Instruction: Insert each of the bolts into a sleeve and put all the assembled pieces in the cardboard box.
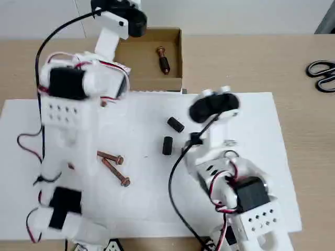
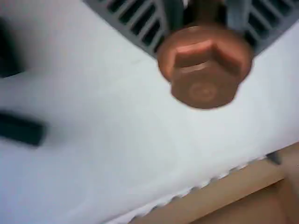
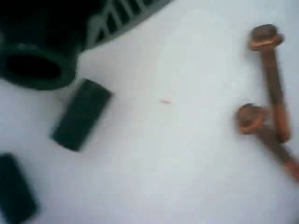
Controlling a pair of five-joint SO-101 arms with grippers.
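Left wrist view is dominated by the left tool [image 2: 205, 14], clenched on a copper bolt [image 2: 203, 70]. The bolt is gripped just behind its head and the shank is hidden between the ribbed jaws. It is carried clear above the white sheet [image 1: 141, 204], near the sheet's far left corner, and this is judged to be so that it can be brought to a sleeve. Two loose bolts [image 1: 110, 156] are found lying together in a V toward the near left part of the sheet, apparently kept for later rounds. At the far edge of the surface [image 1: 293, 52] the cardboard box [image 1: 152, 82] is set just beyond the sheet, and one assembled piece [image 1: 163, 60] is already laid inside it. Two spare sleeves [image 1: 175, 124] are seen near the middle of the sheet, close together and apart from the bolts. The right tool [image 3: 56, 42] appears to be closed on a black sleeve [image 3: 37, 65], whose open bore is turned outward, which is judged to suit receiving the bolt. A pair of scissors [image 1: 322, 76] is parked at the right edge of the surface, well apart from the work.
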